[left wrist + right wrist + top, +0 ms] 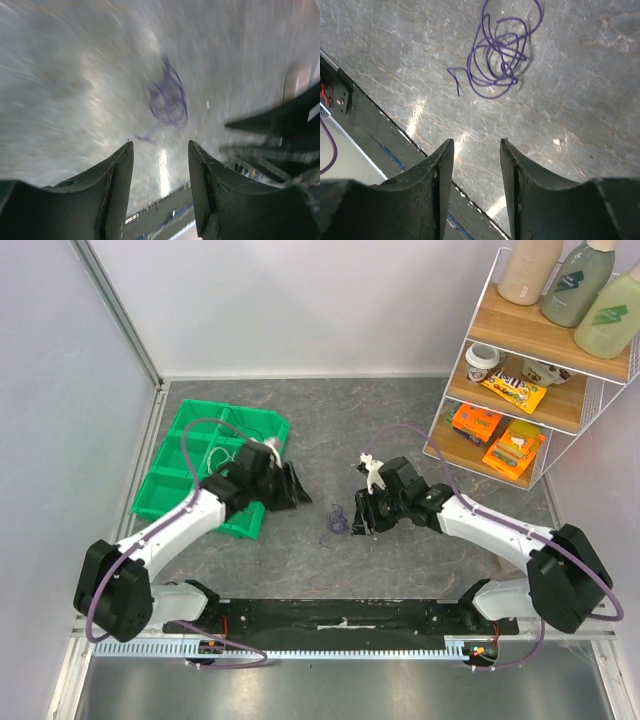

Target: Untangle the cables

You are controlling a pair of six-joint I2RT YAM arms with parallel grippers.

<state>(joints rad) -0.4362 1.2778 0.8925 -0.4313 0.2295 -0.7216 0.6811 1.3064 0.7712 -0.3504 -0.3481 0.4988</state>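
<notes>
A thin purple cable [338, 520] lies in a loose coil on the grey table between the two grippers. In the right wrist view the purple cable [497, 55] lies flat ahead of my open, empty right gripper [476, 145], apart from it. In the blurred left wrist view the cable [169, 100] lies ahead of my open, empty left gripper [160, 150]. From above, the left gripper [293, 490] is left of the coil and the right gripper [360, 515] is just right of it. A small white clump [371, 470] sits by the right wrist. No red-orange or dark cable shows near the coil.
A green divided bin [175, 490] stands at the left, under the left arm, with a white wire [218, 458] in it. A white wire shelf [560, 390] with snacks and bottles stands at the back right. The right gripper's fingers [280, 135] show in the left wrist view.
</notes>
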